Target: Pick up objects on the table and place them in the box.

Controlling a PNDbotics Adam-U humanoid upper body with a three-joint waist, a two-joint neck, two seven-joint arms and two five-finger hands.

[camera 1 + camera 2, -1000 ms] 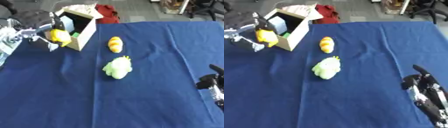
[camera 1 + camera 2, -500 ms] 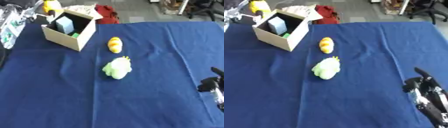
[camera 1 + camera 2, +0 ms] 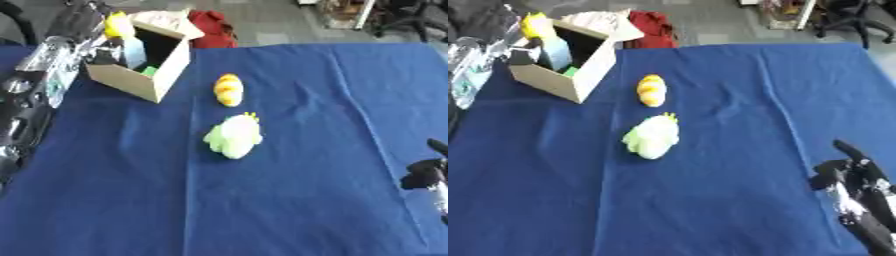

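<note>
An open cardboard box point(image 3: 162, 75) stands at the far left of the blue table, with blue and green things inside it. My left hand point(image 3: 80, 14) is above the box's left rim, letting go of a small yellow toy point(image 3: 115, 25) at the opening. A yellow-orange bread-shaped toy point(image 3: 228, 90) lies right of the box. A pale green plush point(image 3: 234, 136) lies nearer, in the middle of the cloth. My right hand point(image 3: 856, 184) rests open by the lower right corner, away from every object.
The blue cloth point(image 3: 315, 100) covers the whole table. A red bag point(image 3: 213, 22) sits beyond the far edge behind the box. Office chairs point(image 3: 411, 15) stand at the far right, off the table. My left arm point(image 3: 44, 75) runs along the left edge.
My left hand has carried the yellow toy from in front of the box's left side up high, then down to the box's opening. The right hand has barely moved.
</note>
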